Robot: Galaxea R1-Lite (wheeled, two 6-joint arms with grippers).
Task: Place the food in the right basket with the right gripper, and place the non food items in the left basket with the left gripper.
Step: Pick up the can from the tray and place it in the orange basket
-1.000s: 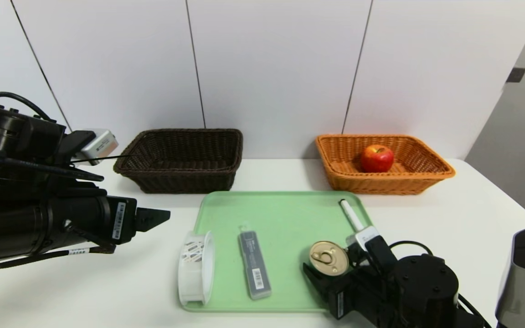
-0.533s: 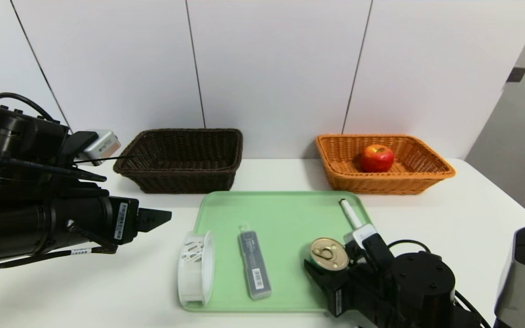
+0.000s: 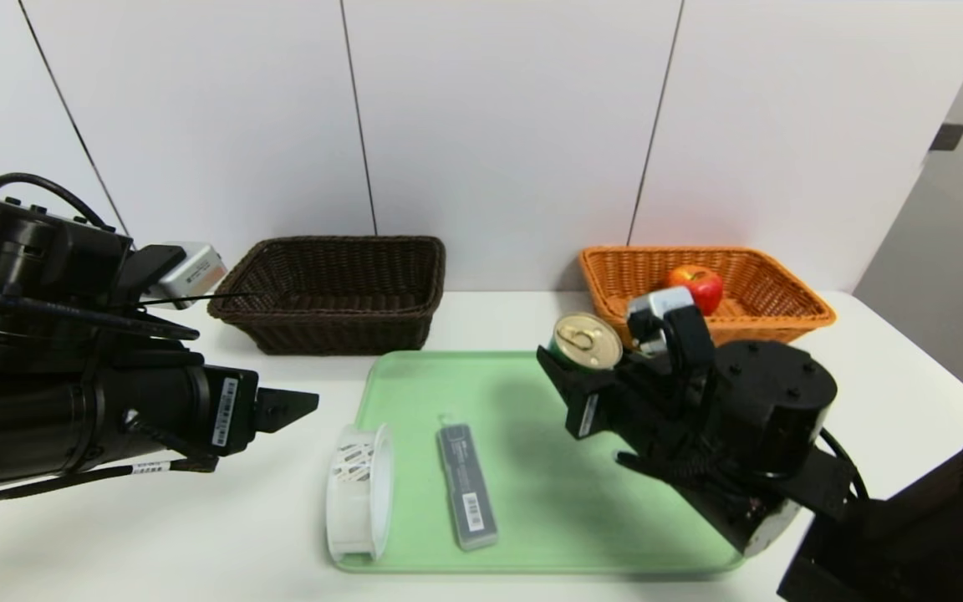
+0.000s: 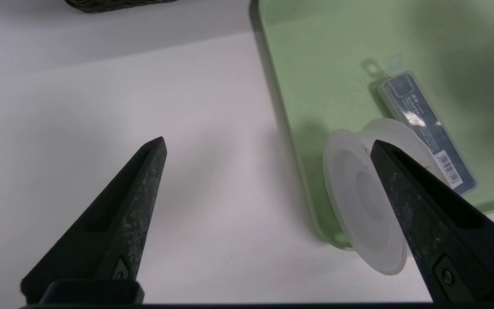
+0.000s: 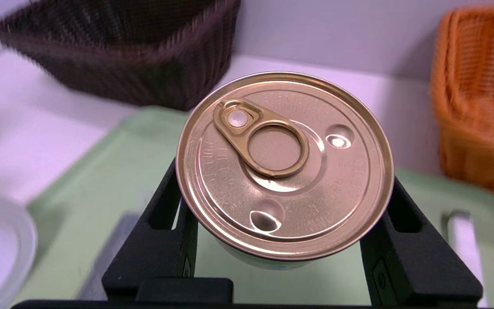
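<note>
On a white table before pale wall panels, the left gripper hangs spread wide beside the tape roll and grey case on the green tray. The right gripper clamps the tin above the tray, short of the orange basket holding the apple.

Bright even light; right wrist view's background blurs behind sharp tin.

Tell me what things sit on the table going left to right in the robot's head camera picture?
Left gripper → dark basket → tape roll → grey case → tin held up by the right gripper → orange basket.
</note>
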